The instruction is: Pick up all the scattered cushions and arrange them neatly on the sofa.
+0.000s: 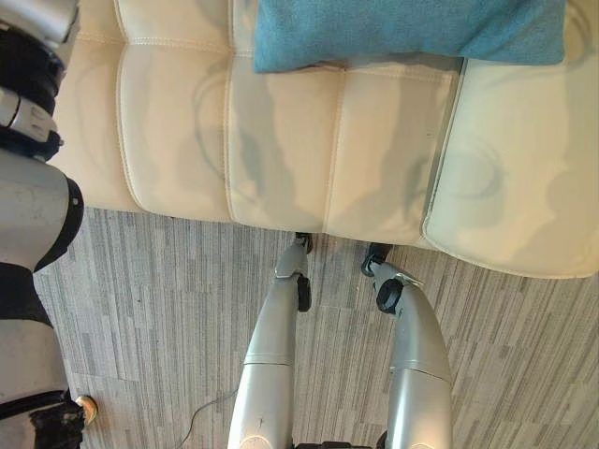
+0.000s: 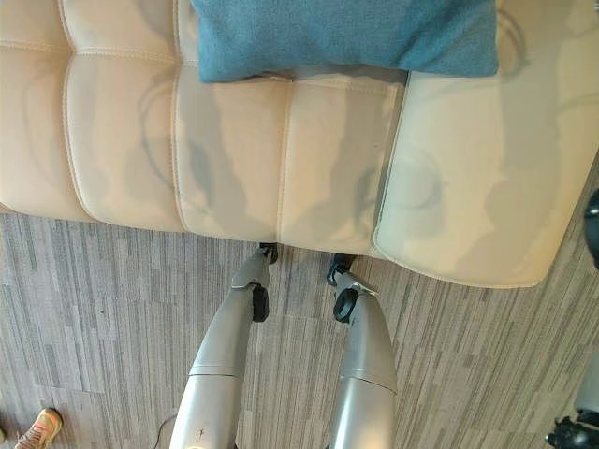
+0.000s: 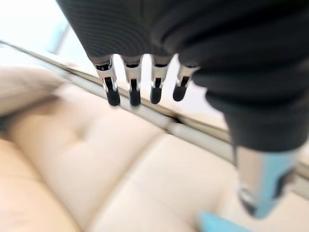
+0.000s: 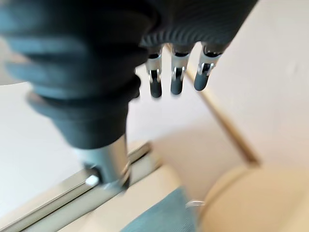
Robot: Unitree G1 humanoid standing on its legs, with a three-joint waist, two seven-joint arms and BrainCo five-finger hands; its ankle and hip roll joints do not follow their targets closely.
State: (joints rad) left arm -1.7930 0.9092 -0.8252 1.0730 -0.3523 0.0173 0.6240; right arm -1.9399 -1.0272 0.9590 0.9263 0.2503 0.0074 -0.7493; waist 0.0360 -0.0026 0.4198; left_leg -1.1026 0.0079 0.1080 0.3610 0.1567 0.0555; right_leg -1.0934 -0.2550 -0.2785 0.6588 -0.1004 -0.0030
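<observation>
A blue cushion (image 1: 402,28) leans against the backrest of the cream leather sofa (image 1: 281,140), toward the back of the seat. It also appears in the right eye view as the blue cushion (image 2: 346,33). My left hand (image 3: 133,89) hangs above the sofa seat with straight fingers and nothing in it; a corner of blue cushion (image 3: 210,224) shows below it. My right hand (image 4: 176,82) is likewise open and empty above the sofa, with an edge of the blue cushion (image 4: 159,215) beneath its thumb.
Grey striped carpet (image 1: 150,309) runs along the sofa's front edge. The seat's right section (image 2: 487,187) ends in a rounded corner. A person's shoe (image 2: 37,428) shows on the carpet at the lower left.
</observation>
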